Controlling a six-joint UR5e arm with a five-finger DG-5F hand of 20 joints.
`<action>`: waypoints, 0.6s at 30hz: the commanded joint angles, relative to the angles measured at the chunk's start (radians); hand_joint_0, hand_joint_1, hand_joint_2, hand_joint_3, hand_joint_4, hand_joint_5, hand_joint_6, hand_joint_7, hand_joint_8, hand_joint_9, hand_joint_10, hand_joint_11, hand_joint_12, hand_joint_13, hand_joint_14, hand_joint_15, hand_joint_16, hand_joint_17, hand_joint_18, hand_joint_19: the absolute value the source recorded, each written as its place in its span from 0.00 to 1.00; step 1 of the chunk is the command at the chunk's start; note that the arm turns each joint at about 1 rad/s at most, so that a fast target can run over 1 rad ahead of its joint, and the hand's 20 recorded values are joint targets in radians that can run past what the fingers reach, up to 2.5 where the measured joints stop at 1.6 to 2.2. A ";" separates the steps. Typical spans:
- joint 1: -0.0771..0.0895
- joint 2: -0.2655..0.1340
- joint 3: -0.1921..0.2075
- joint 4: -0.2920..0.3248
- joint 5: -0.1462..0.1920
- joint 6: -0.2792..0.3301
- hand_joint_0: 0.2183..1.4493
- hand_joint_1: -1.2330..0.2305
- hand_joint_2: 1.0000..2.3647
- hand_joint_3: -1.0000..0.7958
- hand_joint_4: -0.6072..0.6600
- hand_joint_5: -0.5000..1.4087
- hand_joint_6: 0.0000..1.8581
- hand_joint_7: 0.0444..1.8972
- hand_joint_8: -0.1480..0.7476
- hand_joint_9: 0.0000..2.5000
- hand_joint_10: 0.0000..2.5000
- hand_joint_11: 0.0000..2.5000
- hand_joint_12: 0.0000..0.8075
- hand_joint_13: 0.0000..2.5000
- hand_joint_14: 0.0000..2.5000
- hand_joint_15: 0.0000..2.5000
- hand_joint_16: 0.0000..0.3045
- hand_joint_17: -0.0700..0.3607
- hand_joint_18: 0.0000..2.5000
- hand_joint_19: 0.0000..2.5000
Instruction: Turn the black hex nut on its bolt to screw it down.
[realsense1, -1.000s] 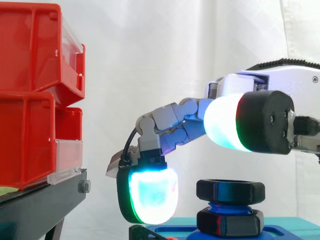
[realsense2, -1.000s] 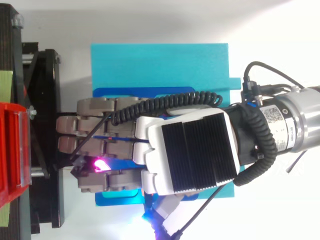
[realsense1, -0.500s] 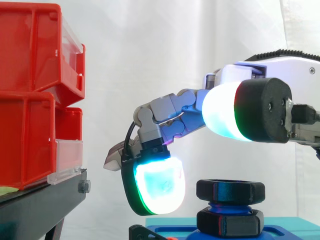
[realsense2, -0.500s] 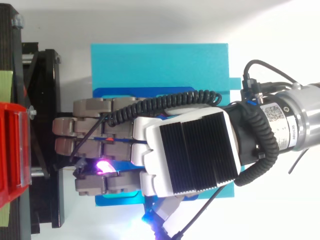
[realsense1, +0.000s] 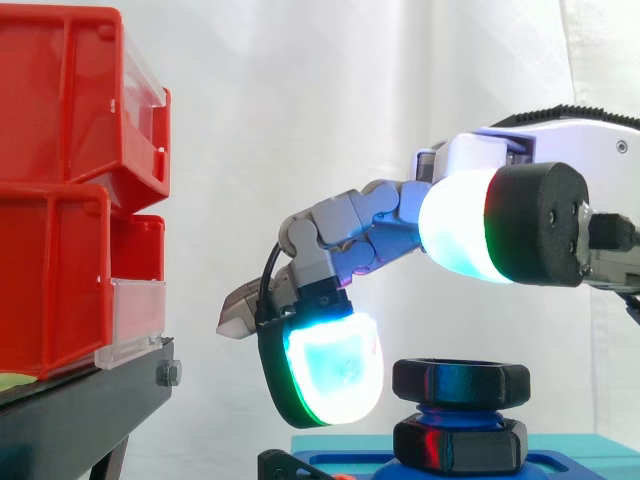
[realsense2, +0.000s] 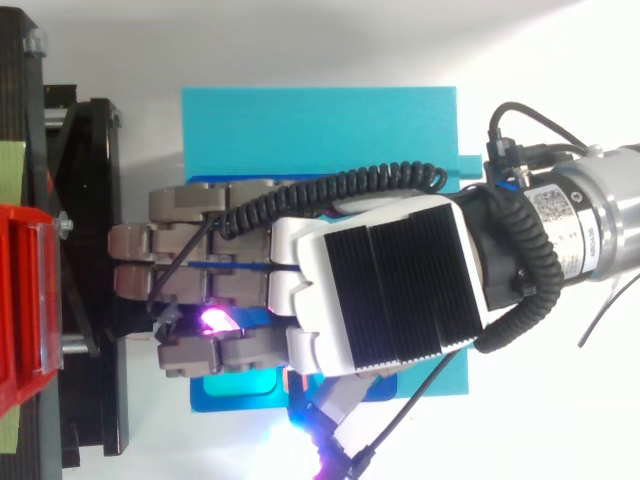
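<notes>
In the side view a black hex nut sits at the top of a blue bolt, above a second black nut lower on the same bolt. My hand reaches in from the right and hovers over the nuts. Its fingers are loosely bent downward. One glowing cyan-white fingertip hangs just left of the upper nut, with a small gap between them. A large glowing pad sits well above the nut. Nothing is held. From above, the hand covers the bolt and both nuts.
The bolt stands on a blue fixture mounted on a teal plate. Stacked red bins on a black stand are at the left, a short way from the fingertips. White curtain behind.
The hand has drifted slightly to the right, bringing the low glowing fingertip closer to the upper nut. The nuts have not moved.
</notes>
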 joint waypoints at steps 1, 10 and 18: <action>-0.008 -0.001 -0.001 -0.003 -0.013 0.000 0.22 0.82 0.00 0.28 0.61 0.24 0.32 0.75 0.46 0.23 0.00 0.01 0.41 0.19 0.00 0.00 0.19 0.47 0.18 0.11; -0.034 -0.001 -0.001 -0.003 -0.056 0.000 0.22 0.82 0.00 0.28 0.61 0.24 0.32 0.74 0.46 0.23 0.00 0.01 0.41 0.19 0.00 0.00 0.19 0.47 0.18 0.11; -0.065 -0.001 0.001 -0.004 -0.106 0.000 0.22 0.83 0.00 0.28 0.60 0.24 0.33 0.74 0.46 0.23 0.00 0.02 0.41 0.19 0.00 0.00 0.19 0.47 0.18 0.11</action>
